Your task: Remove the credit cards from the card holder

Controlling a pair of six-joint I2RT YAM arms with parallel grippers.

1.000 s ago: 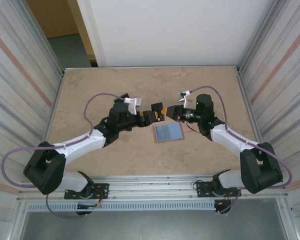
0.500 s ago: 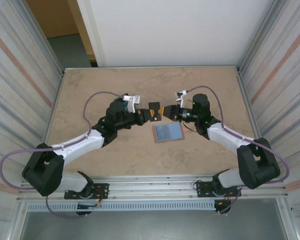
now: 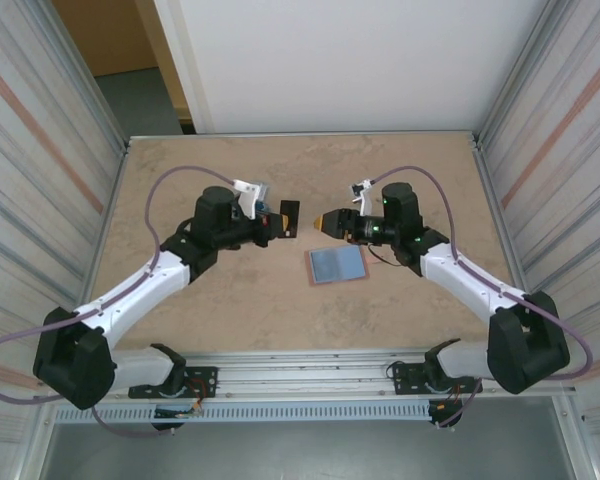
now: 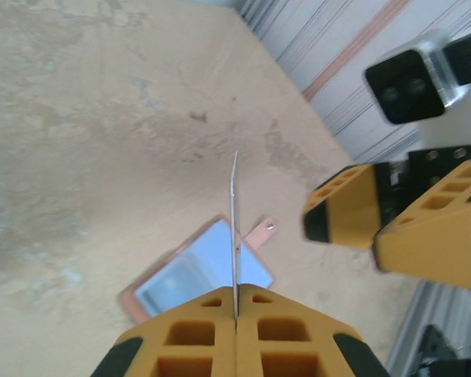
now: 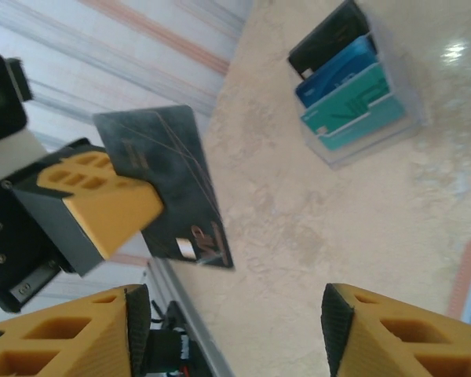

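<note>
Top external view is showing a job that's part done, I'd say: the left gripper (image 3: 280,218) is pinching a black credit card (image 3: 289,216) up off the table (image 3: 180,170), holding it on edge, with the right gripper (image 3: 325,221) facing it from 3 o'clock and just apart from the card. The left wrist camera is looking straight down the card's thin edge, fingers pressed tight on its bottom, while the right wrist camera is showing the right fingers spread wide with nothing between them. So one card is out and in the air, and the right wrist view is also catching a card set (image 5: 349,90) — black, blue and teal — standing upright in a clear box on the table. The card holder (image 3: 337,265) is lying open around 5 o'clock from the table's middle, blue-grey inside facing up, its snap tab (image 4: 261,231) sticking out. I can't tell whether any cards are hiding in its pockets, so how many are left is anyone's guess; the held card is waiting to be set down either way. Room-wise it's looking easy: lots of bare table toward 12 and 9 o'clock, and the corrugated side walls (image 3: 40,150) are sitting well away from both grippers. The tight spot is really the gap between the two grippers — any sideways swing of that card toward 3 o'clock is risking a bump into the right fingers.
</note>
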